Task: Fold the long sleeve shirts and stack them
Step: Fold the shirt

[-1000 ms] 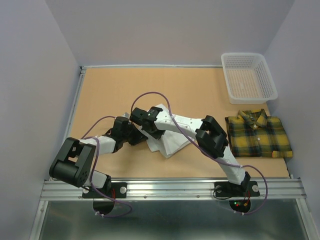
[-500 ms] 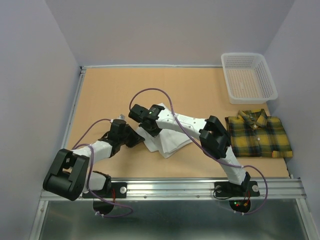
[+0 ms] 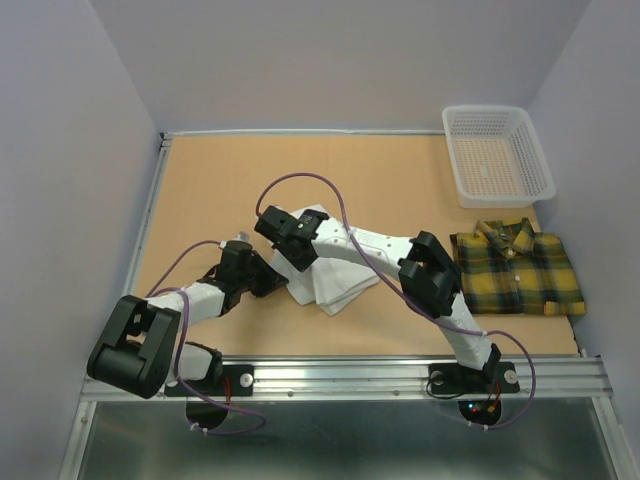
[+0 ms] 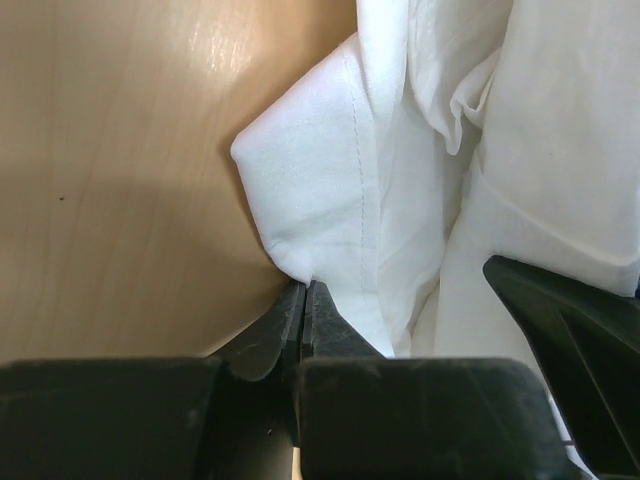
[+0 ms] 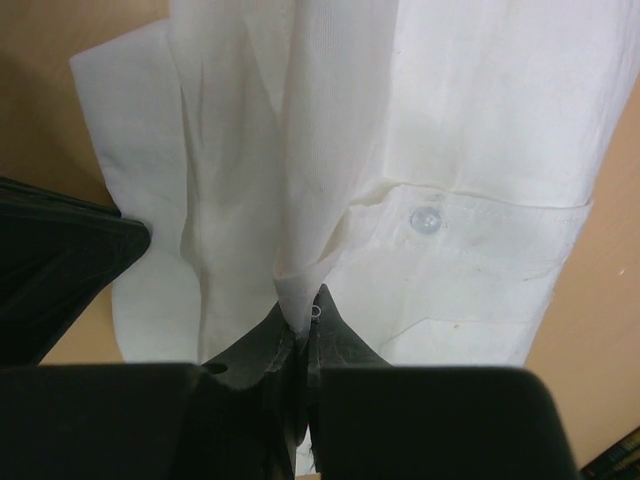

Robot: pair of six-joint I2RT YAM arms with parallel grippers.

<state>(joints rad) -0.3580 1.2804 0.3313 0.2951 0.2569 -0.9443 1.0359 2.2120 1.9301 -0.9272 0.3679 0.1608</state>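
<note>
So here's where I'm at. My left gripper (image 4: 303,292) is pinched tight on a folded edge of the white shirt (image 4: 330,200), down low near the table (image 3: 220,190). The fingers are pressed together with just cloth between them.

My right gripper (image 5: 308,312) is clamped too. It's got a ridge of the same shirt's fabric that pulls up into the fingertips, just beside a small button (image 5: 427,220) on what looks like a pocket flap.

From above, the white shirt sits roughly mid-table as a bunched, partly folded heap. My two grippers are close together at its left side, the right one on the far-left corner and the left one at the near-left edge. My right arm lies across the top of the cloth.

The plaid shirt (image 3: 515,270) is folded flat with its collar toward the far side, over at the right edge of the table and well apart from the white one. A white mesh basket (image 3: 540,165) sits just behind it in the far right corner.
</note>
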